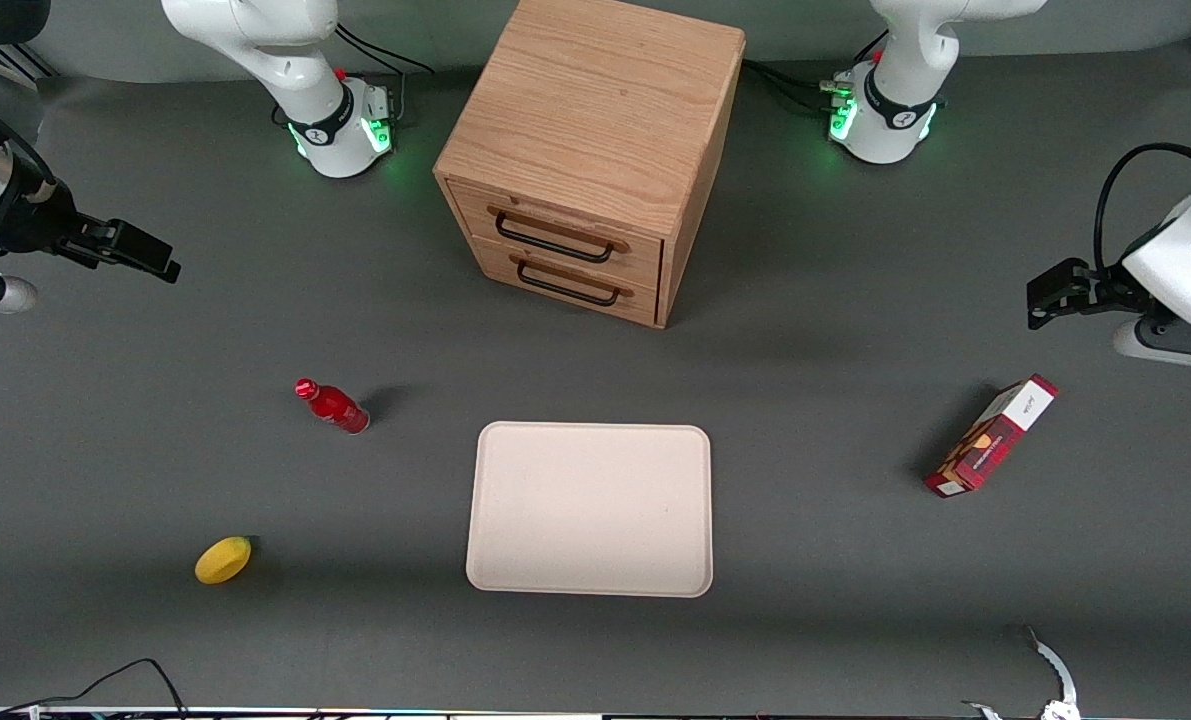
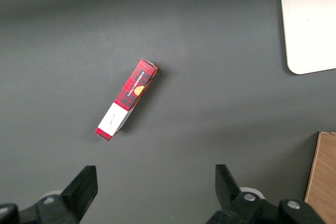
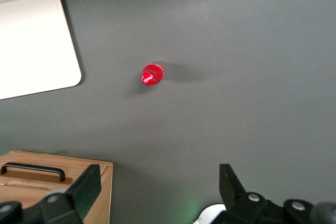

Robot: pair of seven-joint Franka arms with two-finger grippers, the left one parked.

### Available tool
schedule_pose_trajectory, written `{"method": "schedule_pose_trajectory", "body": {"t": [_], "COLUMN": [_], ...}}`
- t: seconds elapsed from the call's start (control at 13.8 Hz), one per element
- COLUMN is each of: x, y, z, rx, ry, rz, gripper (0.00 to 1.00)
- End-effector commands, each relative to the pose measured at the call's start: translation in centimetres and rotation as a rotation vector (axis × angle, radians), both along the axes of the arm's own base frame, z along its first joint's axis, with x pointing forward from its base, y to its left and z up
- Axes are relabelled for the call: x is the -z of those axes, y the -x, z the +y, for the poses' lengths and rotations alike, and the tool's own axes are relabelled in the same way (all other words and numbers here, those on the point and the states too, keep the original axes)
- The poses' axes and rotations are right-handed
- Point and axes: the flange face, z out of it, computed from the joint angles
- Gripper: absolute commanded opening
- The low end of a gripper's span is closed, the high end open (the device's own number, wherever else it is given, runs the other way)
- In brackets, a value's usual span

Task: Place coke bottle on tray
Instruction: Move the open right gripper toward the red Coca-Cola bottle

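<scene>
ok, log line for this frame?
phase: pre-reach | gripper: open, empty, raised at working arm's end | coke bottle: upright on table, beside tray | tray: bare

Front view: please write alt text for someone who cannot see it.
A small red coke bottle stands on the grey table beside an empty beige tray, with the open gripper raised well away from it. A wooden cabinet, a lemon and a red-and-white box also sit there.

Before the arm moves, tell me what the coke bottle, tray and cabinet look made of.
Coke bottle: glossy red, probably plastic.
Tray: matte pale beige, smooth; plastic or moulded fibre, unclear.
Cabinet: light wood with visible grain, dark handles, likely metal.
The gripper hangs open, apart from all three.
</scene>
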Motion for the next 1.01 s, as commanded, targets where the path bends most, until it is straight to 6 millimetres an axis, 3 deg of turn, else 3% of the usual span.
{"method": "schedule_pose_trajectory", "body": {"t": [0.0, 0.22, 0.36, 0.58, 0.8, 0.94], "x": [-0.8, -0.2, 1.8, 7.6, 14.6, 20.4], "y": [0.2, 0.1, -0.1, -2.0, -3.6, -4.2], "z": [0.2, 0.4, 0.8, 1.4, 1.9, 1.8], "rx": [0.006, -0.007, -0.021, -0.025, -0.012, -0.003], "ry": [-0.031, -0.032, -0.028, -0.023, -0.029, -0.034], "rz": [0.028, 0.048, 0.078, 0.073, 0.031, -0.002], "gripper": [1.0, 1.0, 1.0, 1.0, 1.0, 1.0]}}
